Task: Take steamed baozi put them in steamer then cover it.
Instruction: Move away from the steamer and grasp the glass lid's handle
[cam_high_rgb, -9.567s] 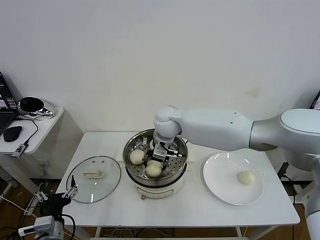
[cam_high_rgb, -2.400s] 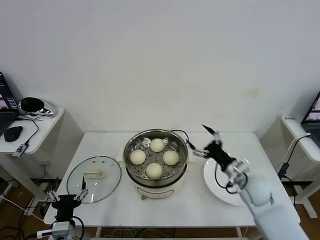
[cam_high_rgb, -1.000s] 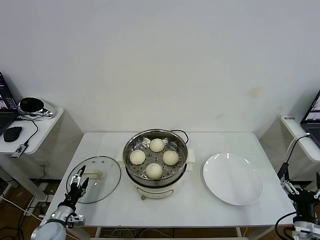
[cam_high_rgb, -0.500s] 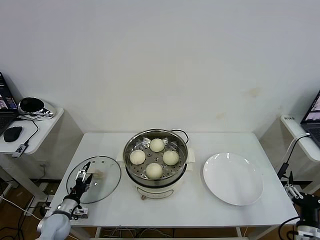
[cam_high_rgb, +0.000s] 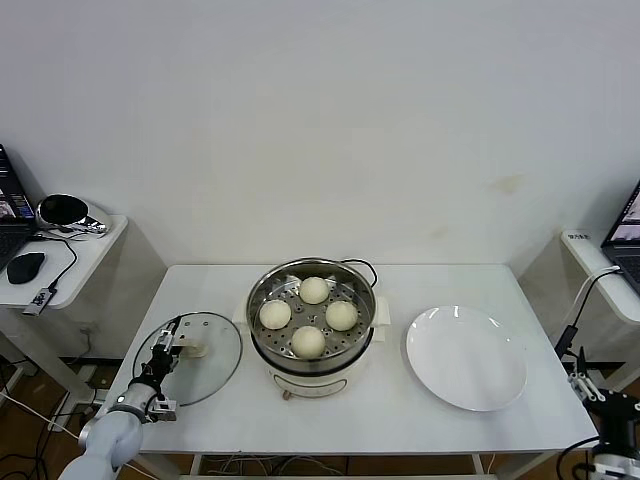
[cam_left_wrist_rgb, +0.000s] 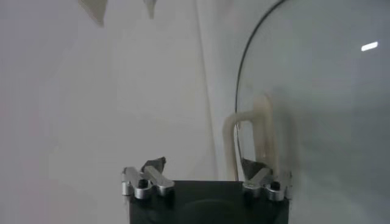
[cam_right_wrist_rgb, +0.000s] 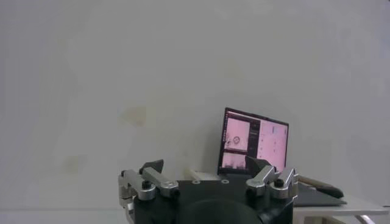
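Left gripper (cam_high_rgb: 172, 338) hovering open over the cover (cam_high_rgb: 205, 360) near the table's (cam_high_rgb: 400, 420) left edge, fingers straddling nothing, right gripper (cam_high_rgb: 590, 390) parked open off the right edge, four steamed baozi (cam_high_rgb: 308, 341) sitting in the uncovered steamer (cam_high_rgb: 312, 300) mid-table.

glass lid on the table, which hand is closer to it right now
Left. The left hand is over the cover, open beside its bar handle. The right hand is parked off the table's near right corner, beyond the white plate.
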